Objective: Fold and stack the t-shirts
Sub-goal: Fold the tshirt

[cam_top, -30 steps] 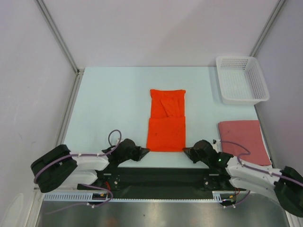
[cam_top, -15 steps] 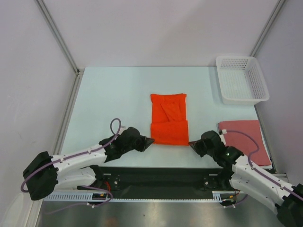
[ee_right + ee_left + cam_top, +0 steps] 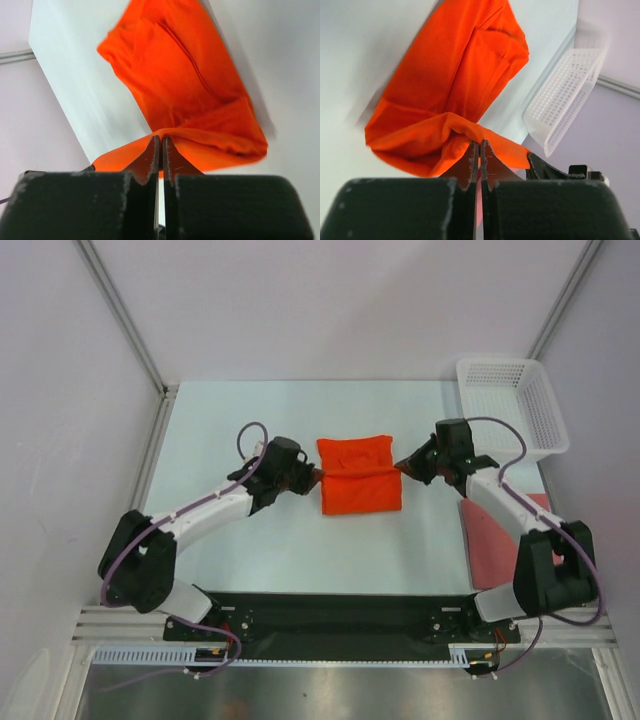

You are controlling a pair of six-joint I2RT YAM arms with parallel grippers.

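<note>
We found the orange t-shirt (image 3: pixel 360 490) near the middle of the bench (image 3: pixel 230 540), somewhat closer to the far edge than to the near one. It lay there as a compact, roughly square bundle. The left gripper (image 3: pixel 312 476) sat at the bundle's left edge and the right gripper (image 3: pixel 402 466) at its right edge, the two facing each other across the cloth.

In the left wrist view we saw the left gripper (image 3: pixel 479 150) with its fingers pressed tightly together and a fold of the orange t-shirt (image 3: pixel 455 85) pinched between the tips. The right wrist view showed the same on the other side. The right gripper (image 3: pixel 161 145) was clamped thin on a lifted hem of the orange t-shirt (image 3: pixel 185 85), with no gap between the fingers beyond the cloth. From above, a raised ridge of fabric ran straight between the two grippers, across the bundle and nearer its far side, while the rest of the shirt rested on the bench.

We noted the brick-red t-shirt (image 3: pixel 495 540) lying flat along the right edge of the bench, toward the near half. It was partly covered by the right arm (image 3: pixel 510 510) and well apart from the orange one. The white basket (image 3: pixel 505 452) stood in the far right corner.
</note>
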